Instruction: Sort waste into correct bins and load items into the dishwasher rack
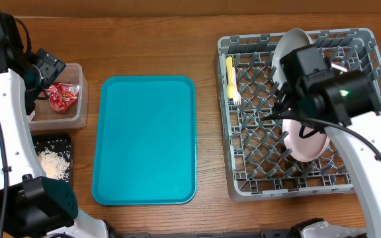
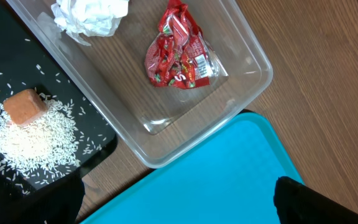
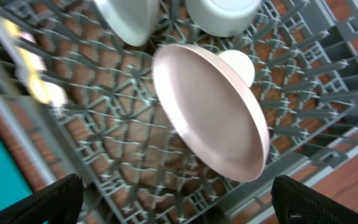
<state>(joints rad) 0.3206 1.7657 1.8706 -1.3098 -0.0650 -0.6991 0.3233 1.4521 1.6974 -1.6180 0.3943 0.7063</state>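
My left gripper (image 2: 179, 208) is open and empty, high over the near corner of the clear tub (image 2: 253, 59). The tub holds a crumpled white napkin (image 2: 91, 15) and red snack wrappers (image 2: 179, 56). The black tray (image 2: 101, 140) beside it holds an orange food cube (image 2: 25, 106) and loose rice (image 2: 36, 137). My right gripper (image 3: 179, 205) is open and empty above the grey rack (image 1: 233, 165). A pale pink plate (image 3: 210, 106) leans on the pegs, apart from the fingers. A small white cup (image 3: 238, 65), a white bowl (image 3: 222, 12) and a white plate (image 3: 126, 18) stand behind it. A yellow spoon (image 1: 232, 79) lies at the rack's left side.
The flat teal tray (image 1: 144, 139) lies bare between the bins and the rack. The clear tub (image 1: 78, 109) and black tray (image 1: 68, 142) sit at the table's left edge. My left arm (image 1: 8, 132) runs along that side.
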